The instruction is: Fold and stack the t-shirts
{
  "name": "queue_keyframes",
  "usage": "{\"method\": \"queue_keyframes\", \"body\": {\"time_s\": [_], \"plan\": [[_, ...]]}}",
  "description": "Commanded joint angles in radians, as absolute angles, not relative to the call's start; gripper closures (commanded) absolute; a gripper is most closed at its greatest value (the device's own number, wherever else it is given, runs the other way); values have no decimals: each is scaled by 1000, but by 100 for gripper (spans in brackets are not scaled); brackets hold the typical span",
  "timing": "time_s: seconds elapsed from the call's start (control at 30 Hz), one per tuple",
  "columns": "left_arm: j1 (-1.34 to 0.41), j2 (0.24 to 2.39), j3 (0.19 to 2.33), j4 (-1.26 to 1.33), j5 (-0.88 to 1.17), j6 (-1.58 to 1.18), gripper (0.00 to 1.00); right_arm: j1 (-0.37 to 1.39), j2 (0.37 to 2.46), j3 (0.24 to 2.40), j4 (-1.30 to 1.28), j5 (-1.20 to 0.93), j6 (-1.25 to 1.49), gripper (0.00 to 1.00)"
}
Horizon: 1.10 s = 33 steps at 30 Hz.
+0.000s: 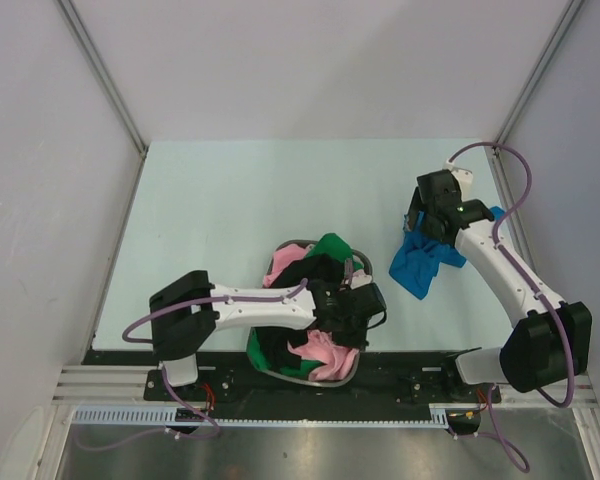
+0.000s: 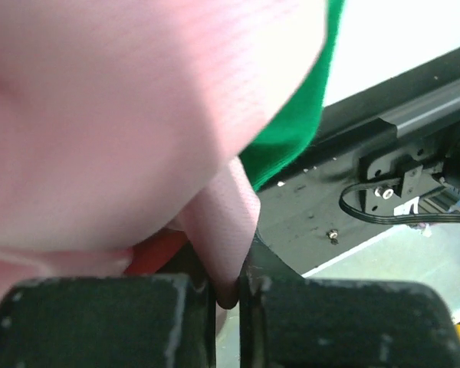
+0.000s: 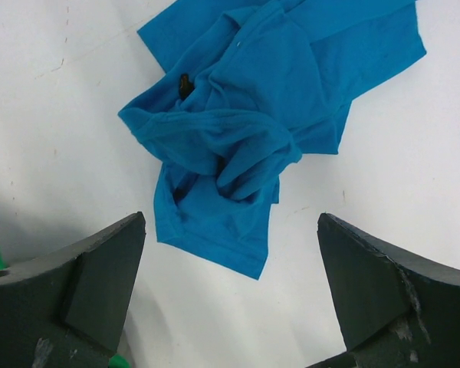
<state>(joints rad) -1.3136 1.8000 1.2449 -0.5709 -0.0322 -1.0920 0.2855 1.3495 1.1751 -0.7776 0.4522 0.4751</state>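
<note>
The blue t-shirt (image 3: pixel 253 138) lay crumpled on the pale bench (image 1: pixel 210 220), well over on the right side and apart from the others. From the overhead camera, its long axis ran on a diagonal, from the far right edge of the bench down toward the near left, with the broader bunched end nearest the middle. It was bright blue, plain and soft, and was gathered into loose ridges and folds instead of lying flat. One straight hemmed edge pointed toward my right wrist camera. A small dark mark sat among the folds near the top of the heap, too small for me to make out.

The right tool (image 3: pixel 231 230) hovered just above that shirt with its 2 fingers spread wide and nothing between them.

The pink t-shirt (image 2: pixel 123 115), the green t-shirt (image 2: pixel 299 130) and the black t-shirt (image 1: pixel 310 270) were heaped together in the round grey basket (image 1: pixel 302 377) at the near edge, spilling over its rim. The left tool (image 2: pixel 227 295) was down in that heap with its fingers pressed almost together, pinching a narrow fold of the pink t-shirt. The pink cloth filled most of my left wrist view, with the green cloth just behind it.
</note>
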Motion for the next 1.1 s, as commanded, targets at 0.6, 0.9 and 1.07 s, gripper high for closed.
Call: {"method": "queue_keyframes", "body": {"time_s": [0.6,0.9,1.07], "plan": [[-606,1854,1577,-977,-311,-445,100,382,1413,1180,-585,328,575,1],[-407,2112,1715,-899,-362,-178,100,426,1424,1181,-572,322,598,0],[-315,2190,1703,-807,-408,-98,100,452,1431,1180,-563,328,609,0]]}}
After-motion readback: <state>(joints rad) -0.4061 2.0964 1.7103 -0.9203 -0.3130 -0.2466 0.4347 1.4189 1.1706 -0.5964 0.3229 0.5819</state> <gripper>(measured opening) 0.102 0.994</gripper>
